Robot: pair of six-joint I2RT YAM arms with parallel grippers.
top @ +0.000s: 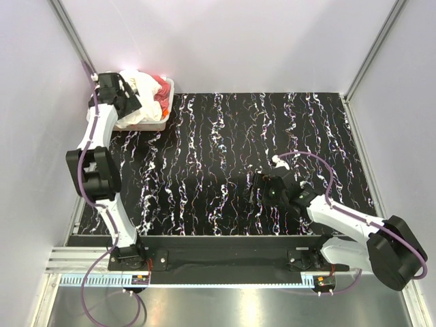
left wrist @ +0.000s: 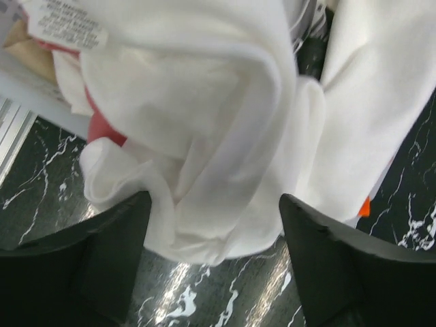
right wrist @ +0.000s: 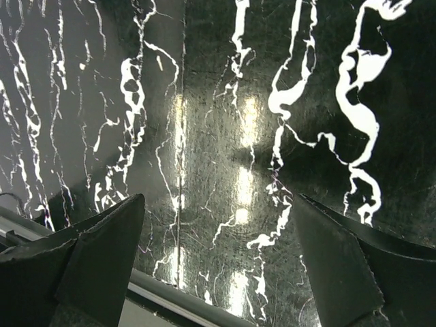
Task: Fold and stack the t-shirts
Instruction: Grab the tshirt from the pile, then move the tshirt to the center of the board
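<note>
A crumpled white t-shirt (top: 139, 83) spills over the rim of the white basket (top: 146, 125) at the table's far left corner. Salmon-red t-shirts (top: 162, 95) lie under and beside it. My left gripper (top: 127, 102) is at the basket. In the left wrist view the white t-shirt (left wrist: 204, 136) bulges down between the wide-apart black fingers of my left gripper (left wrist: 214, 197). It brushes the left finger, and a strip of salmon-red t-shirt (left wrist: 102, 127) shows behind. My right gripper (top: 263, 187) hovers low over the table's near middle. My right gripper (right wrist: 218, 197) stands open with nothing in it.
The table top (top: 225, 143) is black with white marble veins. The basket's pale rim (left wrist: 27, 92) and a care label (left wrist: 68, 24) show in the left wrist view. Grey walls close in the left, back and right sides. A metal rail (top: 204, 279) runs along the near edge.
</note>
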